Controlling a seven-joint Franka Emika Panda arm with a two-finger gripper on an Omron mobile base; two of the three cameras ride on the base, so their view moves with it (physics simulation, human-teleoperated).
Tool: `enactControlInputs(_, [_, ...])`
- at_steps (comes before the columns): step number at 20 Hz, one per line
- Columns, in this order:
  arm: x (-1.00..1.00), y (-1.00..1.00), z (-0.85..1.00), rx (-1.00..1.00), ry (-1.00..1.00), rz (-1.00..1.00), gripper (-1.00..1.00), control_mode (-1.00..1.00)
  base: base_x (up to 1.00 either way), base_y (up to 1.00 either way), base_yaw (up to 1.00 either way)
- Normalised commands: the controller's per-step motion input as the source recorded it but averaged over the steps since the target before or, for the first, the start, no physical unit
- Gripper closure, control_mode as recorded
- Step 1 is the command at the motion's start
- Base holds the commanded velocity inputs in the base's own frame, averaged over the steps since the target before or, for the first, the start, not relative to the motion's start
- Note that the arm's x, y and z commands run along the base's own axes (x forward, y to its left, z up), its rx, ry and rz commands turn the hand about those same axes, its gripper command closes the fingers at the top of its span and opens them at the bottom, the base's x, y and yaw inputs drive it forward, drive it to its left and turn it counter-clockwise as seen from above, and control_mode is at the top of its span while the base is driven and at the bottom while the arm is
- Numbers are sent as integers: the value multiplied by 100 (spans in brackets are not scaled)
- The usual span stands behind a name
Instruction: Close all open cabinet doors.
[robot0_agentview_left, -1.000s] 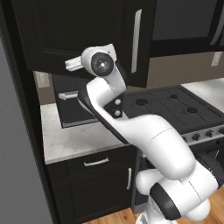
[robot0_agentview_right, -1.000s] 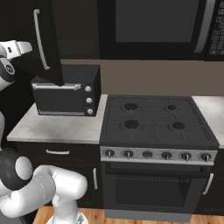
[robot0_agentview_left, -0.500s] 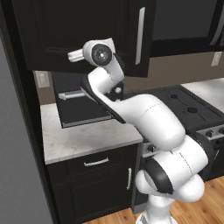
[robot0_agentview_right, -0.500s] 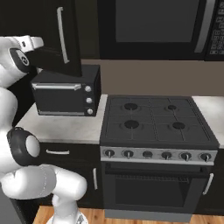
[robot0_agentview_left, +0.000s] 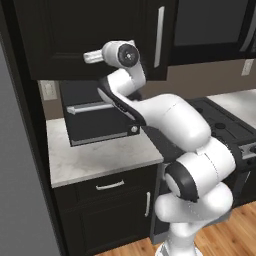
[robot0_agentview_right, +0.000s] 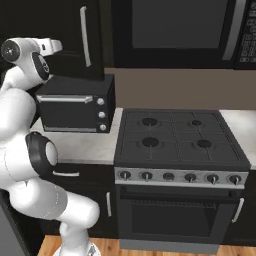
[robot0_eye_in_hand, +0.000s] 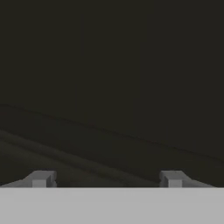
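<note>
A black upper cabinet door with a slim vertical silver handle stands partly open above the counter. My gripper is raised to the left of that handle, at the door's lower part. In the hand view my gripper is open, its fingertips wide apart with nothing between them, facing a dark flat panel at close range. I cannot tell whether the fingers touch it.
A black toaster oven sits on the pale counter under the cabinets. A gas stove stands to the right with a microwave above it. A drawer and lower cabinet doors are below the counter.
The cabinet door has swung further closed but is still partly open. My arm has followed it, with the hand rising and reaching further toward the cabinet front.
</note>
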Motion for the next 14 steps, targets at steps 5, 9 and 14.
enactControlInputs(5, [80,-36,3,12,0,9,-100,-100,0,0,0])
enactControlInputs(9, [91,-26,14,17,0,14,-100,-100,0,0,0])
enactControlInputs(14, [89,-9,1,13,0,16,-100,-100,0,0,0])
